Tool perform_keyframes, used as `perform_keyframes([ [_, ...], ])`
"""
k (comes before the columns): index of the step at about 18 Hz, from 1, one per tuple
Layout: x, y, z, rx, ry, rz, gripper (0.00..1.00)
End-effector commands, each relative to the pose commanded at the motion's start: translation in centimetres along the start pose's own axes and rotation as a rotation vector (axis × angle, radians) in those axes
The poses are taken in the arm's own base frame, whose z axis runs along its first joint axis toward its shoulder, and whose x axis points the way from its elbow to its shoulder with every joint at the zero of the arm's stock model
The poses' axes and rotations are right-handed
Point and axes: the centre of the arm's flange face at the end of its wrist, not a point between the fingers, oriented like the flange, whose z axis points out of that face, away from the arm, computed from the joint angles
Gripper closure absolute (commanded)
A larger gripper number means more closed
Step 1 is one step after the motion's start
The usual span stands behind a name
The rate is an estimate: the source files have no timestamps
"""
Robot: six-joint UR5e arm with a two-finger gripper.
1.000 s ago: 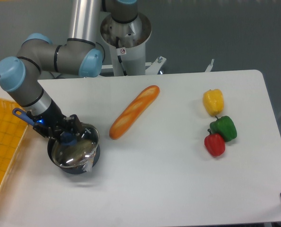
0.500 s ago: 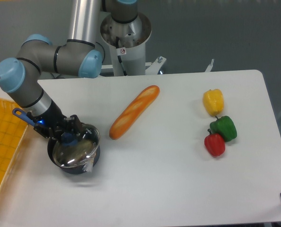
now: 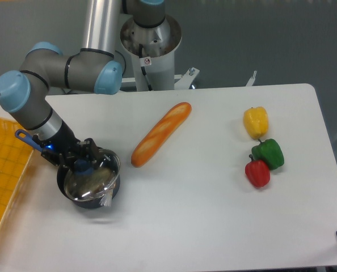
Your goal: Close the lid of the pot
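Observation:
The black pot (image 3: 109, 194) stands at the left of the table, its blue handle (image 3: 25, 137) pointing back-left under the arm. The glass pot lid (image 3: 92, 182) lies on top of the pot, its metal rim askew to the pot's rim, slightly tilted. My gripper (image 3: 82, 164) is directly over the lid's centre, shut on the lid's dark knob, which the fingers mostly hide.
A baguette (image 3: 160, 134) lies diagonally just right of the pot. Yellow (image 3: 256, 121), green (image 3: 268, 153) and red (image 3: 258, 173) peppers sit at the right. An orange tray (image 3: 4, 175) borders the pot on the left. The arm's base (image 3: 150, 42) stands behind.
Almost nothing has moved.

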Motion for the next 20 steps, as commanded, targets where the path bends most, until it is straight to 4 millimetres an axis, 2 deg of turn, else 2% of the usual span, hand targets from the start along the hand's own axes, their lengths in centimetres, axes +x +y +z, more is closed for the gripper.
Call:
perform_keyframes([
  [3,0.31,0.09,-0.05,0.001,-0.005,0.006,0.59],
  [20,0.61,0.00,0.51,-0.006,-0.009,0.012,0.54],
])
